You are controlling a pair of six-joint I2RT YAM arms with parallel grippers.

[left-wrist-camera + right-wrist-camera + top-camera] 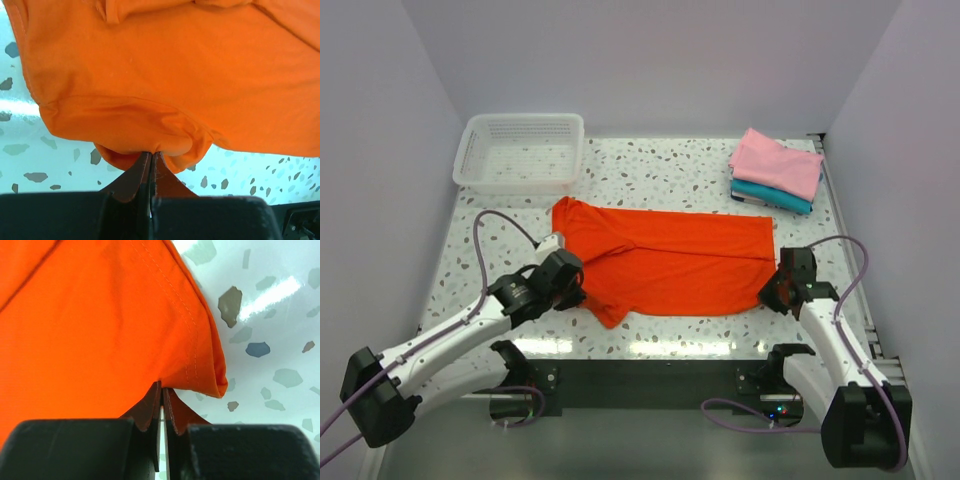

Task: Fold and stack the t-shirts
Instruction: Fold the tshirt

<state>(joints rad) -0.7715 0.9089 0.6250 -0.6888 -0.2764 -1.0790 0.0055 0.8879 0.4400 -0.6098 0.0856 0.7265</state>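
Observation:
The orange-red t-shirt point(670, 262) lies spread across the middle of the table, neck end to the left. My left gripper point(570, 285) is shut on its near left edge by the sleeve; the left wrist view shows the cloth point(165, 75) pinched at the fingertips point(151, 155). My right gripper point(775, 290) is shut on the near right hem corner; the right wrist view shows the hem point(195, 350) pinched between the fingertips point(162, 386). The pink t-shirt point(778, 163) lies folded on the folded teal t-shirt point(772, 195) at the back right.
A white mesh basket point(520, 150) stands at the back left. The table is white speckled terrazzo point(650, 170) with walls close on three sides. A dark rail runs along the near edge point(650, 375).

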